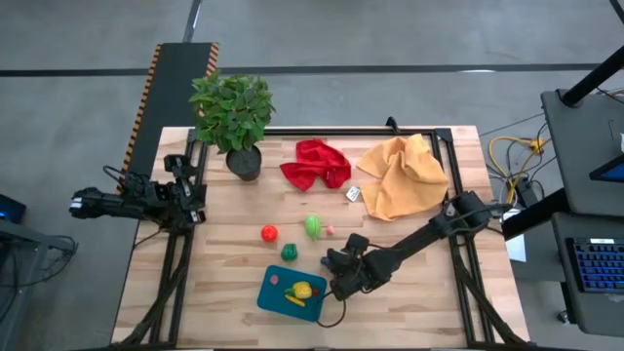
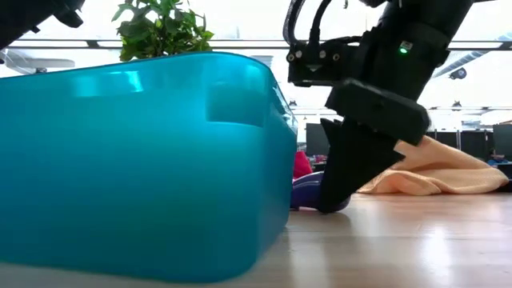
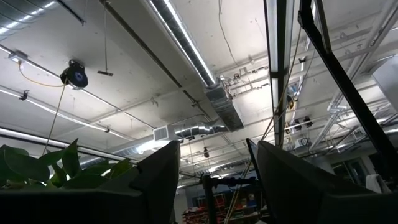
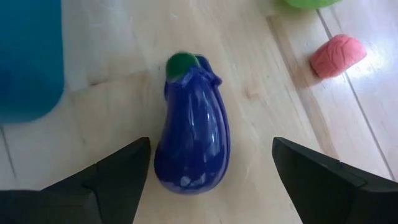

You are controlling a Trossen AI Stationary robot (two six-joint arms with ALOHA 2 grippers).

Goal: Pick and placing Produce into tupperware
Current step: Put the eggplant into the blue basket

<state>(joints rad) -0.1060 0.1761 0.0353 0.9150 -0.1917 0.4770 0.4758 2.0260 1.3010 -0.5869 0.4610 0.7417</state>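
The teal tupperware (image 1: 291, 292) sits near the table's near edge and holds yellow, red and green pieces; it fills the low view (image 2: 136, 160). A purple eggplant (image 4: 191, 134) lies on its side on the wood just right of the container, also seen in the low view (image 2: 308, 190). My right gripper (image 4: 208, 177) is open and lowered over it, one finger on each side; in the high view the gripper (image 1: 338, 274) hides the eggplant. Red (image 1: 268, 232), light green (image 1: 312, 226), dark green (image 1: 290, 252) and pink (image 1: 330, 231) pieces lie on the table. My left gripper (image 3: 217, 180) waits open at the table's left edge, pointing up.
A potted plant (image 1: 234, 112) stands at the far left. A red cloth (image 1: 315, 164) and a yellow cloth (image 1: 402, 175) lie at the far side, with a small white tag (image 1: 353, 194) beside them. The pink piece (image 4: 337, 55) lies beyond the eggplant.
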